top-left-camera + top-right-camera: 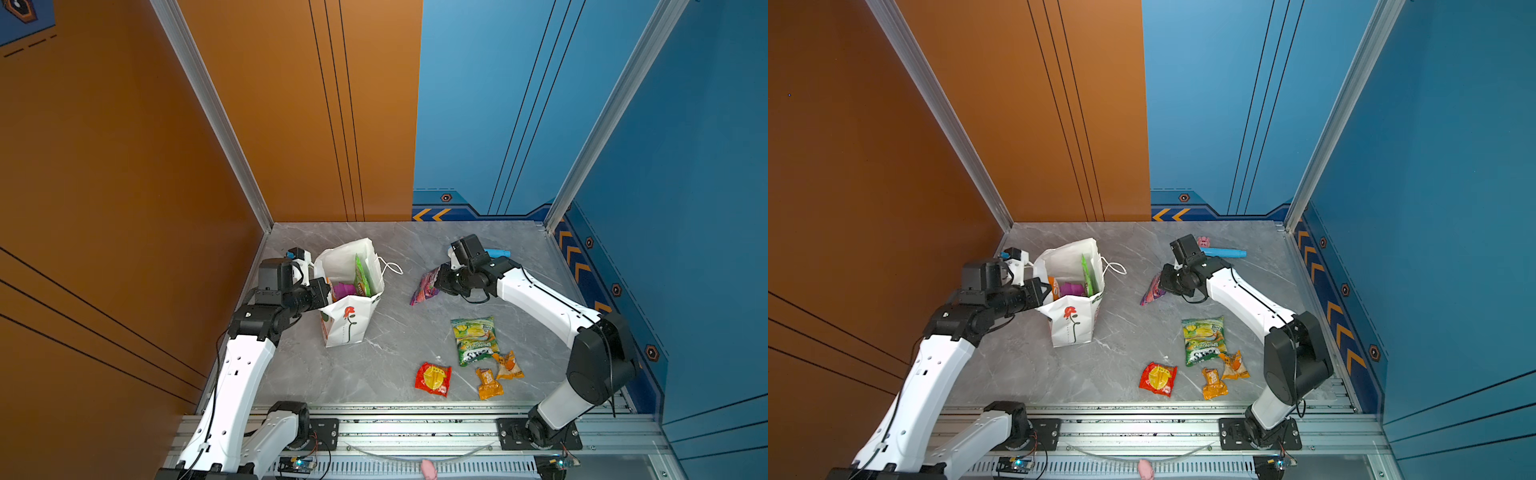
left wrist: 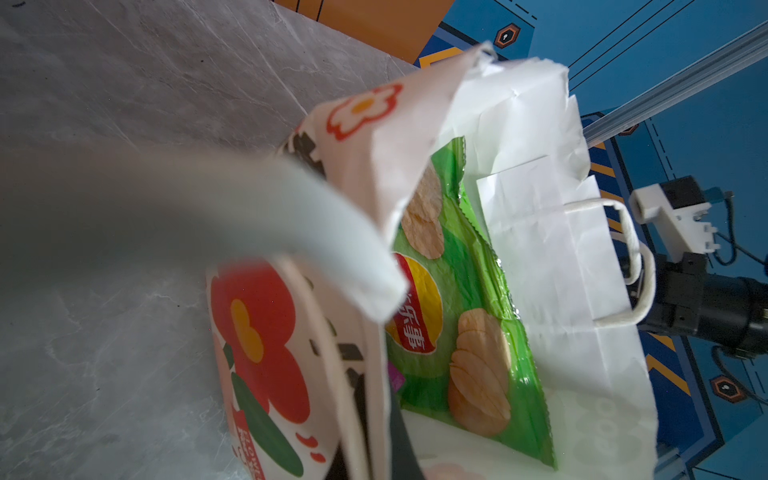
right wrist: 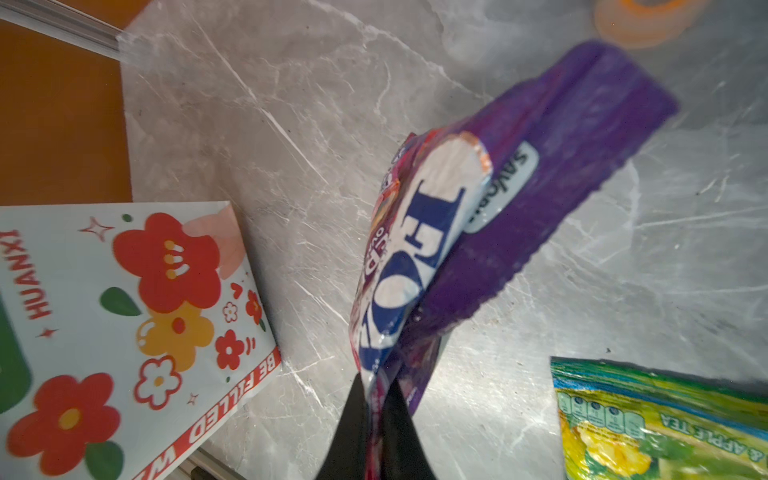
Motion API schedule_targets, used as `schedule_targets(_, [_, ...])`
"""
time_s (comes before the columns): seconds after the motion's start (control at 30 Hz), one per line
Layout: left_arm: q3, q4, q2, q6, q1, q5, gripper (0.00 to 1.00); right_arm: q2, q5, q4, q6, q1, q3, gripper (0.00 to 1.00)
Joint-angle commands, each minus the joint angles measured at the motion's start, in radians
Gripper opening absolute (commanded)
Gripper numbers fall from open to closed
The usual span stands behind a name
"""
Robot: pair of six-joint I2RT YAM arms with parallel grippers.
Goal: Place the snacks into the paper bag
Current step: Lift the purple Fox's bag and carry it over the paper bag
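My right gripper point(image 1: 437, 283) point(image 3: 376, 390) is clamped on one end of a purple packet point(image 1: 424, 286) point(image 3: 519, 187), right of the paper bag point(image 1: 349, 320) point(image 3: 124, 311), well apart from it. I can't tell if the packet's far end touches the tabletop point(image 1: 374, 374).

My left gripper point(image 1: 326, 291) is pinched together on the paper bag's left wall at the rim. The bag stands open and upright. Inside it are a green chips bag point(image 1: 362, 276) point(image 2: 457, 311) on edge against the right wall, plus something purple point(image 1: 345, 289) and something orange point(image 1: 1054, 287).

Loose on the tabletop near the front right are a green tea packet point(image 1: 476, 340), a red packet point(image 1: 433, 379) and two orange packets point(image 1: 489, 383) point(image 1: 509, 365). A blue cylinder point(image 1: 1225, 252) and a pink toy point(image 1: 1203, 241) lie at the back.
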State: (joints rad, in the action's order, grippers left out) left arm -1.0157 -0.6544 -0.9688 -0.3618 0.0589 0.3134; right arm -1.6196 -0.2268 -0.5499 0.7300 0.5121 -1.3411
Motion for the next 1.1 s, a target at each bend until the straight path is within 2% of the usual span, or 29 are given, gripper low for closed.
schedule_targets(0.0, [-0.027, 0.039, 0.01, 0.028, -0.005, -0.004, 0.0, 0.066, 0.077, -0.032, -0.027, 0.018, -0.086, 0.09])
schedule_targets(0.23, [-0.029, 0.04, 0.006, 0.027, -0.005, 0.003, 0.0, 0.108, 0.176, -0.15, -0.126, 0.069, -0.263, 0.09])
schedule_targets(0.53, [-0.029, 0.041, 0.01, 0.027, -0.004, 0.01, 0.0, 0.07, 0.317, -0.303, -0.283, 0.18, -0.603, 0.09])
schedule_targets(0.6, [-0.029, 0.041, 0.012, 0.027, -0.004, 0.014, 0.0, 0.05, 0.314, -0.32, -0.296, 0.181, -0.657, 0.08])
schedule_targets(1.07, [-0.03, 0.05, 0.015, 0.029, 0.014, 0.059, 0.0, -0.129, 0.248, -0.391, -0.39, 0.386, -0.969, 0.05])
